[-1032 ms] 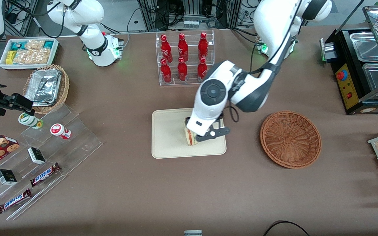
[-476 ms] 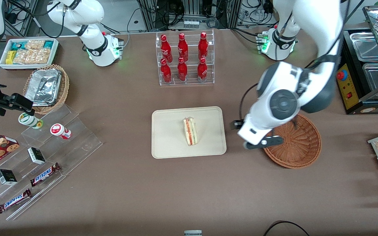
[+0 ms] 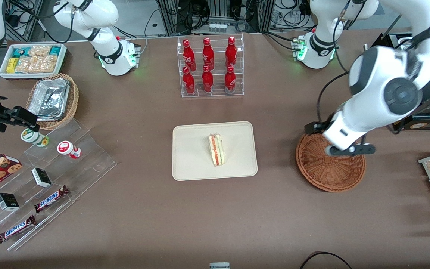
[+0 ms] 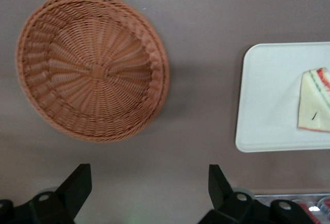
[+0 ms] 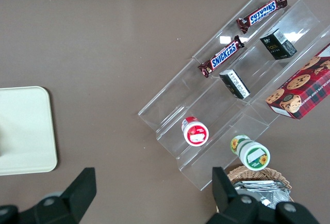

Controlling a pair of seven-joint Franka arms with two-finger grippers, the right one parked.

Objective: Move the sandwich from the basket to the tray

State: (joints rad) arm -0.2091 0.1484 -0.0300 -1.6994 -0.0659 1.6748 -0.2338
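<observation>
1. One sandwich (image 3: 217, 150) lies on its side near the middle of the tray (image 3: 189, 164), cut edge with red and green filling facing up; nothing touches it, so the delivery appears done.
2. Six red bottles (image 3: 207, 67) stand in a clear rack (image 3: 210, 92), farther from the front camera than the tray and apart from the work.
3. Basket (image 3: 327, 173) sits empty beside the tray, toward the working arm's end of the table; its bare woven floor fits the sandwich having been taken out.
4. Left arm's gripper (image 3: 347, 149) hangs above the basket's rim, raised off the table; in the wrist view its fingers (image 4: 77, 182) are spread wide and hold nothing.
5. Compared with half a second ago, the gripper has swung from the gap between tray and basket to above the basket and higher; a second ago it stood over the sandwich on the tray. Sandwich, tray and basket are unmoved.
</observation>
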